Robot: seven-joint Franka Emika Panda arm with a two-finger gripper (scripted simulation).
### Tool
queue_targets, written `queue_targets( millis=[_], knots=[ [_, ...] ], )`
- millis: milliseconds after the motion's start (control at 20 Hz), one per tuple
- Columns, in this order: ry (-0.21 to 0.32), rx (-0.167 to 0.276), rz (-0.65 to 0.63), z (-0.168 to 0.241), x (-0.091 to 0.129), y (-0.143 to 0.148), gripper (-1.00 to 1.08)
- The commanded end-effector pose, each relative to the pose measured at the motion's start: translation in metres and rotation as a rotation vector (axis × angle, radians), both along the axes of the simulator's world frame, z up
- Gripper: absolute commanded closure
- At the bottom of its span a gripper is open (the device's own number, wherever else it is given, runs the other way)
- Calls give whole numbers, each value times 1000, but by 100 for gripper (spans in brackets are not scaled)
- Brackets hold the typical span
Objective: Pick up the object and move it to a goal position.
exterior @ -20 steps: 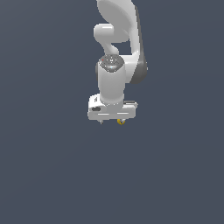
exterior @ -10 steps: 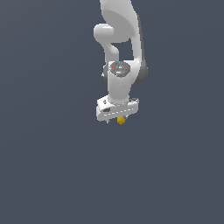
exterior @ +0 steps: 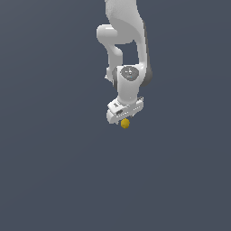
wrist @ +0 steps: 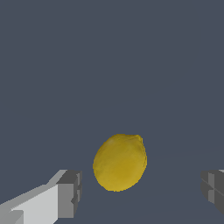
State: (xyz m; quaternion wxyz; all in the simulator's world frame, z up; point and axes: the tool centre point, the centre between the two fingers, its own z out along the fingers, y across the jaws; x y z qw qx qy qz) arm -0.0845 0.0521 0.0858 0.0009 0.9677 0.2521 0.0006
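Note:
The object, a small mustard-yellow lemon-like ovoid (exterior: 125,123), lies on the grey surface just under the white gripper (exterior: 124,118) in the exterior view. In the wrist view the object (wrist: 120,162) sits between the two grey fingertips (wrist: 69,193), with a clear gap on each side. The gripper (wrist: 141,190) is open and straddles the object without touching it. The fingers are mostly hidden behind the hand in the exterior view.
The white arm (exterior: 126,40) reaches down from the top of the exterior view. A plain dark grey surface (exterior: 54,171) fills everything else. No goal marker shows.
The hand has shifted slightly to the exterior view's right and turned at the wrist. More of the yellow object now shows beneath it.

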Motion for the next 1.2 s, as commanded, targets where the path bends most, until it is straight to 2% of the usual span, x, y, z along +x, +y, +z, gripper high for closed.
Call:
queue_targets(
  millis=[0,500,1150],
  knots=[
    [1,1,34,-4,-7,3,-92],
    [2,1,53,-12,-12,6,-92],
    [2,1,58,-57,-13,6,-92]
  ],
)
